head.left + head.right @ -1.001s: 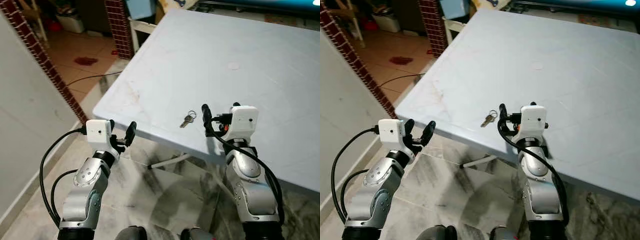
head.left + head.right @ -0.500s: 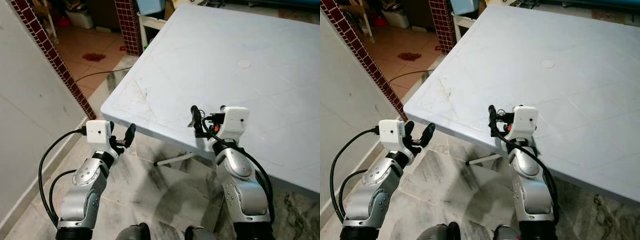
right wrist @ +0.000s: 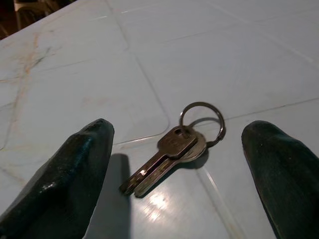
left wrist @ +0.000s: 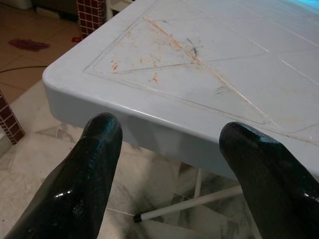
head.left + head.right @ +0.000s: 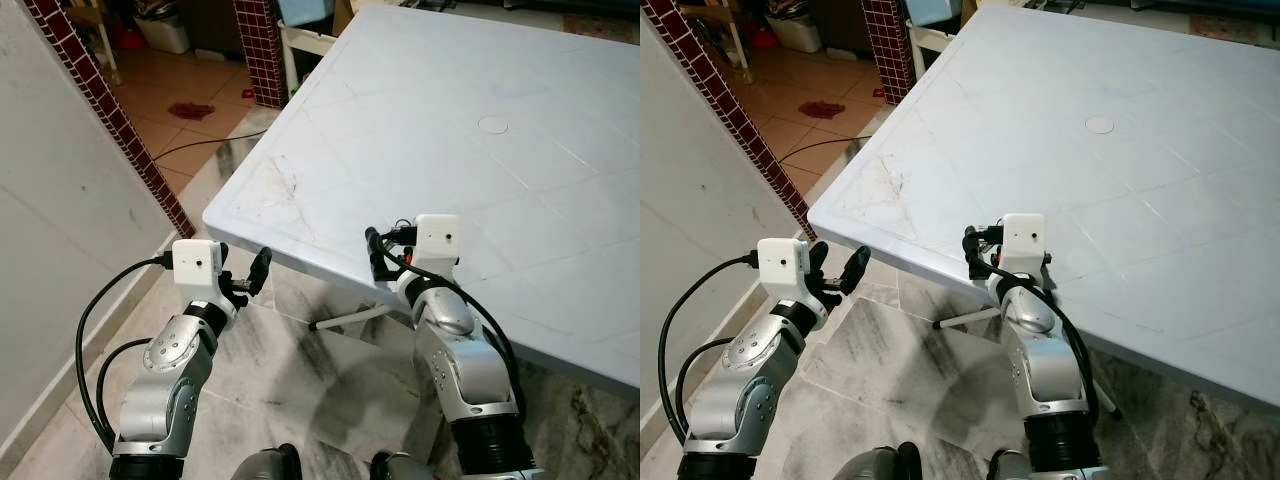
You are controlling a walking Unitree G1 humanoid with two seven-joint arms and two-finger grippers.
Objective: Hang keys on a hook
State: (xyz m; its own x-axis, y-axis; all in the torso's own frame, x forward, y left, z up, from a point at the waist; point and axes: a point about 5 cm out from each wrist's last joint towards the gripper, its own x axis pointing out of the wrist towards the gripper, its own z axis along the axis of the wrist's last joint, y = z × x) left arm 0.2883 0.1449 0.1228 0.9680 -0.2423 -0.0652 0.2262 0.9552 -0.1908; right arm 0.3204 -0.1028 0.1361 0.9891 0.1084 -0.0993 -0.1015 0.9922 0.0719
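Two brass keys on a steel ring [image 3: 172, 149] lie flat on the pale blue-grey table [image 5: 480, 130], near its front edge. My right gripper [image 3: 182, 130] is open just above the tabletop, with one black finger on each side of the keys and neither touching them. In the eye views the right gripper [image 5: 392, 243] sits over the table's front edge and covers the keys. My left gripper [image 5: 838, 262] is open and holds nothing, short of the table's near left corner [image 4: 55, 79].
A white wall [image 5: 50, 250] edged with red brick [image 5: 110, 120] runs along my left. A black cable [image 5: 190, 148] lies on the tiled floor beyond it. A white table leg [image 5: 345, 318] slants over the marble floor under the table. A round cap [image 5: 492, 125] sits mid-table.
The view has moved in towards the table. My right gripper has come forward and left over the table edge, and the keys now lie between its fingers. The left arm has kept its pose.
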